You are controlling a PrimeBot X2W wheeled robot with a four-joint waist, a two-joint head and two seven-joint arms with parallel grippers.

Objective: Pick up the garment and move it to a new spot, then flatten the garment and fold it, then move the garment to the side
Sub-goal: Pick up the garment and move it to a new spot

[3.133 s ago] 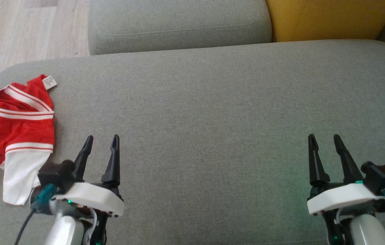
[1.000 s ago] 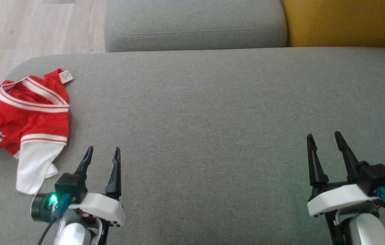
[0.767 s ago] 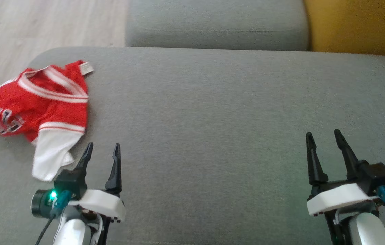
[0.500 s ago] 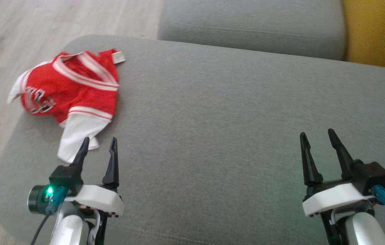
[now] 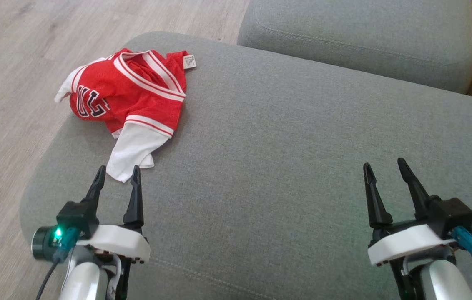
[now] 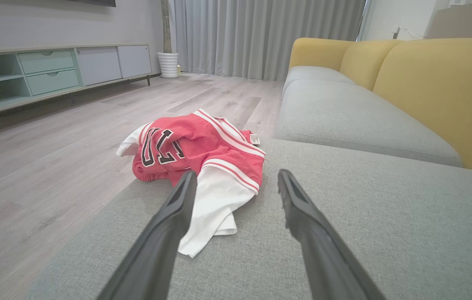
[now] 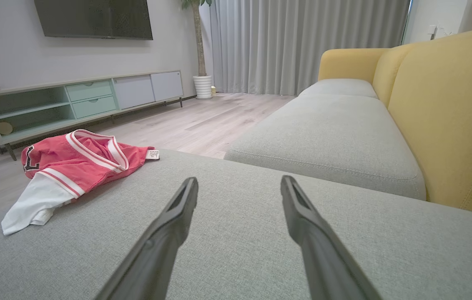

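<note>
garment (image 5: 129, 93): crumpled at the sofa's (image 5: 302, 137) left corner
left gripper (image 5: 116, 173): released, just before the garment
right gripper (image 5: 382, 166): released, over bare sofa

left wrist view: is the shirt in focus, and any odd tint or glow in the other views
Left wrist view: shirt fairly sharp but washed to pink, near fingers soft. Head view: shirt deeper red; faint green glow on the sofa beside the right gripper. Right wrist view: fingers soft too.

view swung left; garment (image 5: 136, 93) now lies just ahead of the left jaws.
</note>
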